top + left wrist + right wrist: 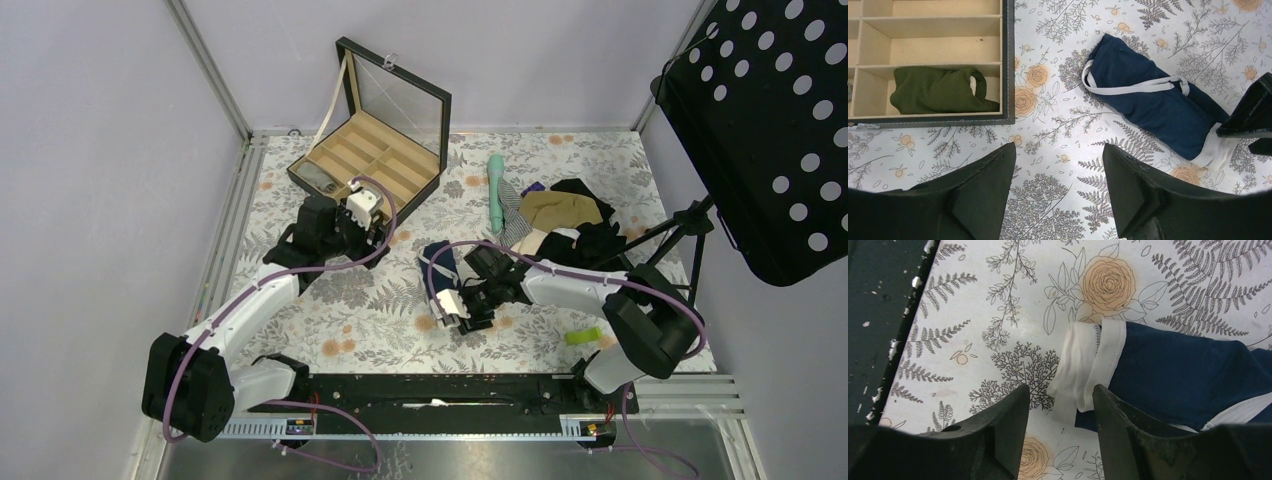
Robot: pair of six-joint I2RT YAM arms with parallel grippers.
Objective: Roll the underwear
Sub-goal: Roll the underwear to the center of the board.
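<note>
The underwear (438, 262) is a dark navy cloth bundle with a white waistband, lying lengthwise on the floral table mat. In the left wrist view the underwear (1158, 102) lies ahead and to the right, with a white band looped across it. My left gripper (1058, 160) is open over bare mat between the box and the garment, holding nothing. My right gripper (1060, 390) is open at the garment's near end. The folded white waistband (1088, 362) lies partly between its fingertips. From above, the right gripper (447, 298) and left gripper (372, 232) flank the garment.
An open divided box (370, 160) stands at the back left, with a green rolled garment (938, 92) in one compartment. A pile of tan and black clothes (565, 220) and a teal object (496, 190) lie at the back right. A black perforated panel (770, 120) stands at the right.
</note>
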